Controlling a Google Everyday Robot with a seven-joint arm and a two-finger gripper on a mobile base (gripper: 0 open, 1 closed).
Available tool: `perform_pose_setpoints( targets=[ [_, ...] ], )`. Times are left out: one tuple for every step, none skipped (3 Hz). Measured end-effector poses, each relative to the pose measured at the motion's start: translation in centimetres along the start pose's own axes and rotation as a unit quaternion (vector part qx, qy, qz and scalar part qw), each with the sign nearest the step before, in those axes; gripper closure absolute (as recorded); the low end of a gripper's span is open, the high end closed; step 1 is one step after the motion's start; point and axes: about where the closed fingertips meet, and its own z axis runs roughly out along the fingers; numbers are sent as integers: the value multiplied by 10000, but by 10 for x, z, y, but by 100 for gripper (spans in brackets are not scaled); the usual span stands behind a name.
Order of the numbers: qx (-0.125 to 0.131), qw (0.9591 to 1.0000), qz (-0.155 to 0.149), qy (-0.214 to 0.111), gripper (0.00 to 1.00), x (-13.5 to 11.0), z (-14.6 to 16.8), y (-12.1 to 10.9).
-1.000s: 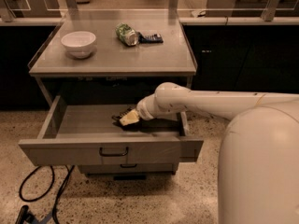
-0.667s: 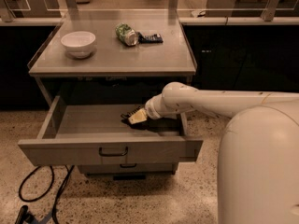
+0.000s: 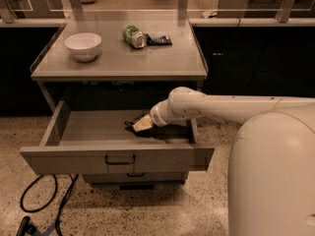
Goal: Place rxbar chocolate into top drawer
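dim room, speckled floor, dark cabinets either side of a grey worktop (image 3: 118,65). on the worktop: white bowl (image 3: 83,45) at left, green can (image 3: 133,36) on its side at the rear, dark bluish bar (image 3: 158,40) just beside it on the right. not part of the task. top drawer (image 3: 78,129) pulled well out beneath the worktop; lower drawer (image 3: 133,177) shut. arm reaching in from the right, gripper (image 3: 142,124) low inside the top drawer, right of centre. rxbar chocolate (image 3: 131,126) at the gripper's tip, dark against the drawer floor, within the drawer walls, at or just above the floor. degree of opening of the gripper: cannot tell. held or resting free: cannot tell. judged stage: release, task near complete. recommended: lower to flat contact with the drawer floor before letting go, open fully, rise only a little — worktop edge close overhead — then withdraw to the right. risk noted: bar clinging to the gripper and dragged back out.
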Motion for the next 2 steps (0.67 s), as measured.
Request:
perform_pose_setpoints(
  targets=[
    [-1, 10000, 0, 0, 39, 0, 0, 0],
    [-1, 10000, 0, 1, 16, 0, 0, 0]
  ],
)
